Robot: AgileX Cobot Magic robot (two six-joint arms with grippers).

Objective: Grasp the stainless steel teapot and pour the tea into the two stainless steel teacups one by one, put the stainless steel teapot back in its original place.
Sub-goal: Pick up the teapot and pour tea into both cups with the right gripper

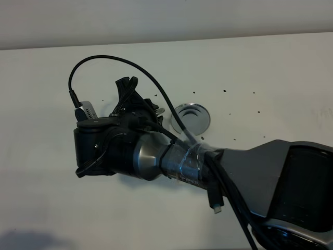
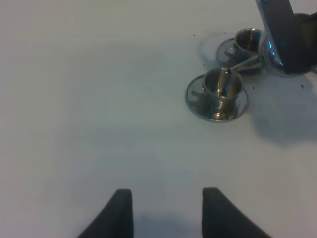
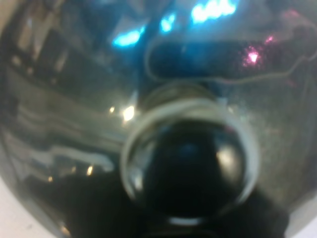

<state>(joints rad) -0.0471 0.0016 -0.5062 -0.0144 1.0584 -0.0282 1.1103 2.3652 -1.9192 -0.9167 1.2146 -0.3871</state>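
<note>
Steel teapot (image 3: 74,99) tips in the right gripper (image 1: 126,89), its spout over one teacup (image 2: 218,91). The left gripper (image 2: 166,210) hangs wide and empty. Next, I think, comes the other teacup (image 2: 247,42).

Lab setup — plain white tabletop (image 1: 270,67)

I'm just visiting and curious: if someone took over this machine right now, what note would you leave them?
Left gripper: open, empty, clear of the cups.
Right gripper: shut on the stainless steel teapot, held lifted and tilted.
Its spout reaches over the teacup nearer the left gripper; the second teacup stands beside it.
The round steel disc is bare.
Done: teapot picked up and brought to a cup; tea in either cup cannot be seen.
Left: finish both pours, then return teapot to the disc.
</note>
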